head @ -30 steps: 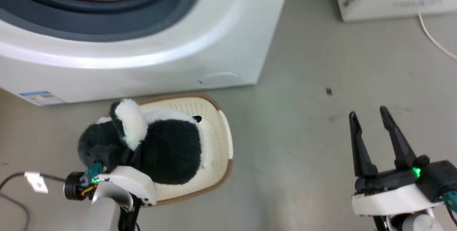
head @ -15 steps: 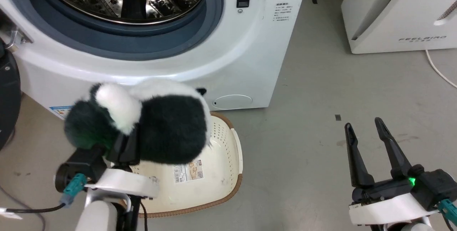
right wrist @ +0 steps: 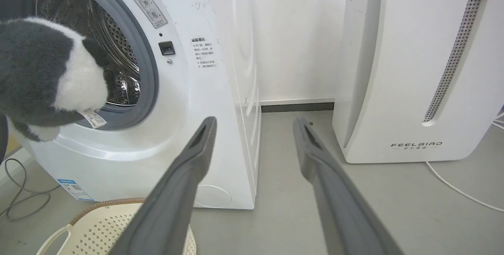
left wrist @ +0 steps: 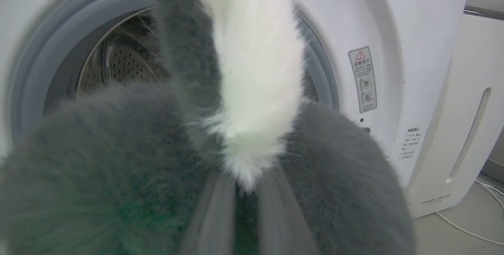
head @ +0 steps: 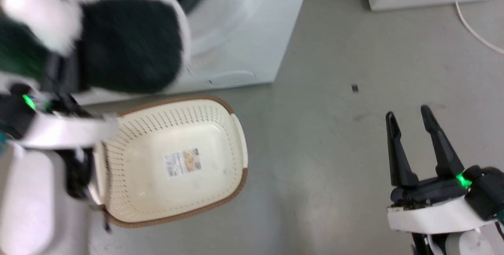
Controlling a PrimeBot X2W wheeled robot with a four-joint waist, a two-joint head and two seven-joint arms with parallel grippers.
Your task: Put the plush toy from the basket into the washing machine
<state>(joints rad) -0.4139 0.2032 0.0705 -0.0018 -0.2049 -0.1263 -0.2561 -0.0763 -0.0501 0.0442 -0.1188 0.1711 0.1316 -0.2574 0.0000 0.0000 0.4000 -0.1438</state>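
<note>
the left claw [left wrist: 244, 186] is pinched on the plush toy [head: 130, 46], its two fingers sunk in the dark fur below a white tuft, and it holds the toy in the air in front of the washing machine [head: 244, 30]. in the left wrist view the grey-blue gasket [left wrist: 43, 62] and the steel drum [left wrist: 122, 62] show directly behind the fur. the basket [head: 236, 136] sits on the floor [head: 334, 148] against the washer's base, below the toy, with a paper label [head: 183, 162] on its bottom. the right claw [head: 406, 112] hangs over bare floor well to the right, fingers spread, holding nothing. a white feelbird appliance [right wrist: 413, 69] stands beside the washer with a white cable [head: 472, 30] trailing from it, and a grey cord [right wrist: 19, 203] lies on the floor by the washer's other side. half a second ago the toy hung low, just above the basket and covering part of it; now it is up at the height of the drum opening and the whole basket floor shows. the head camera has shifted too. the right claw is spread as before.
</note>
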